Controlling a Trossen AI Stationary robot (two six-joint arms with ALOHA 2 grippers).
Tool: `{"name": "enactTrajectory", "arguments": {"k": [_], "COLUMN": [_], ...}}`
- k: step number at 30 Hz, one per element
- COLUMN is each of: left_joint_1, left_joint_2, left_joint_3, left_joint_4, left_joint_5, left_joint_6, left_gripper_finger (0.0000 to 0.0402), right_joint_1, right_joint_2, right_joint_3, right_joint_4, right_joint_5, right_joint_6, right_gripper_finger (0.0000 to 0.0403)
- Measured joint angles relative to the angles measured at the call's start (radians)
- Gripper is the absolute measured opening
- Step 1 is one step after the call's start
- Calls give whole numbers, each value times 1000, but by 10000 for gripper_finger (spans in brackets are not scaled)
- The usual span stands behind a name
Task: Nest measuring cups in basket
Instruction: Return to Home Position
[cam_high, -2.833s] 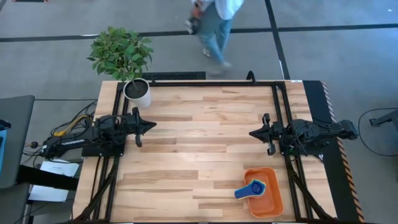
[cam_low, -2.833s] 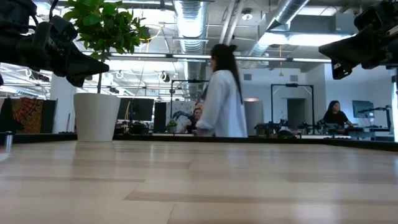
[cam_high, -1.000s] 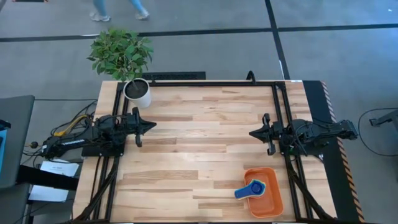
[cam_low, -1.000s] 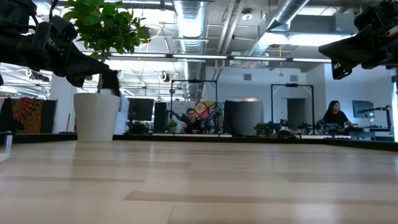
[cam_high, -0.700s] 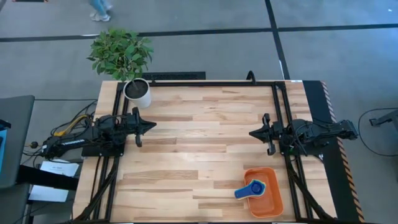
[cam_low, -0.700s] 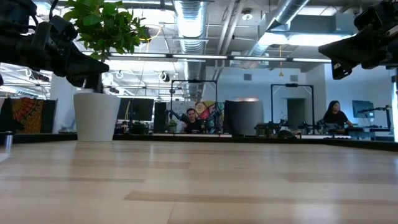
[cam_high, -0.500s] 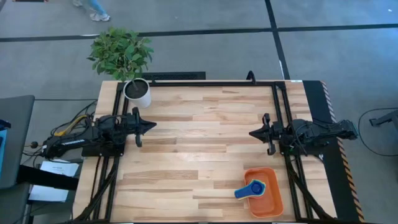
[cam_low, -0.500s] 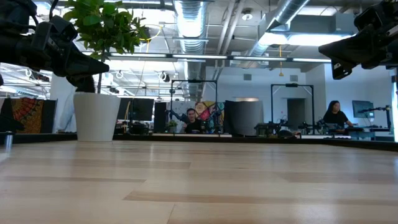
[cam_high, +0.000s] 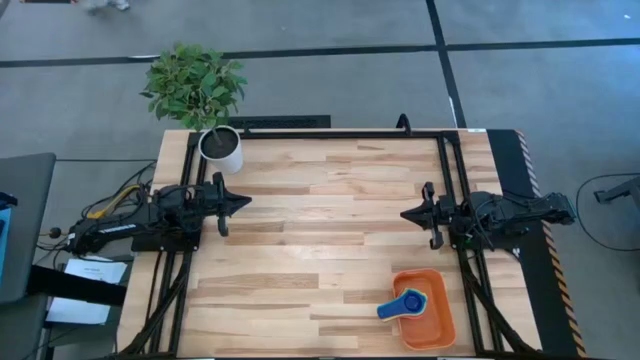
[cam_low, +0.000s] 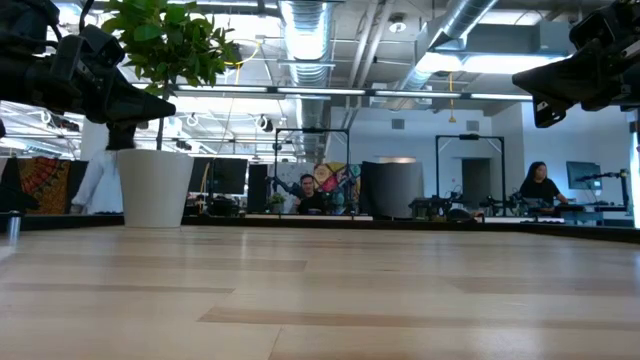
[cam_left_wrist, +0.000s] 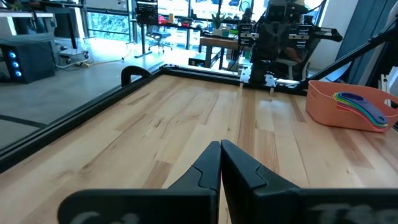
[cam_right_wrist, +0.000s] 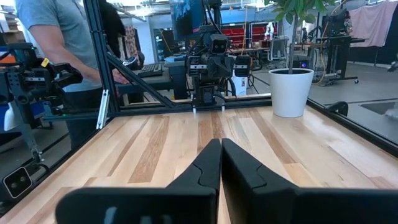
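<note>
The orange basket (cam_high: 432, 318) sits near the table's near right corner, also in the left wrist view (cam_left_wrist: 323, 106). The measuring cups (cam_high: 405, 303) lie stacked inside it, blue on top, their handles reaching over its left rim; their coloured handles show fanned out (cam_left_wrist: 360, 107). My left gripper (cam_high: 243, 201) hovers shut over the table's left side, fingertips together (cam_left_wrist: 220, 146). My right gripper (cam_high: 406, 213) hovers shut over the right side, above and beyond the basket, fingertips together (cam_right_wrist: 220, 143). Both are raised in the low view.
A white plant pot (cam_high: 221, 148) with a leafy plant stands at the table's far left corner. A black frame rail (cam_high: 340, 133) runs along the far edge. A person stands behind the table's left side (cam_right_wrist: 59, 37). Bare wood lies between the arms.
Neither arm nor the basket has moved. Only a person walks past on the floor beyond the far edge, toward the left.
</note>
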Motion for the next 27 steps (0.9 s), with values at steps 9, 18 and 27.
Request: {"name": "enactTrajectory", "arguments": {"k": [9,18,27], "left_joint_1": [0,0,0], "left_joint_2": [0,0,0], "left_joint_3": [0,0,0], "left_joint_4": [0,0,0], "left_joint_5": [0,0,0], "left_joint_6": [0,0,0], "left_gripper_finger": [0,0,0], "right_joint_1": [0,0,0], "right_joint_2": [0,0,0], "right_joint_3": [0,0,0], "right_joint_4": [0,0,0], "right_joint_5": [0,0,0], "right_joint_6": [0,0,0], "right_gripper_finger": [34,27,37]}}
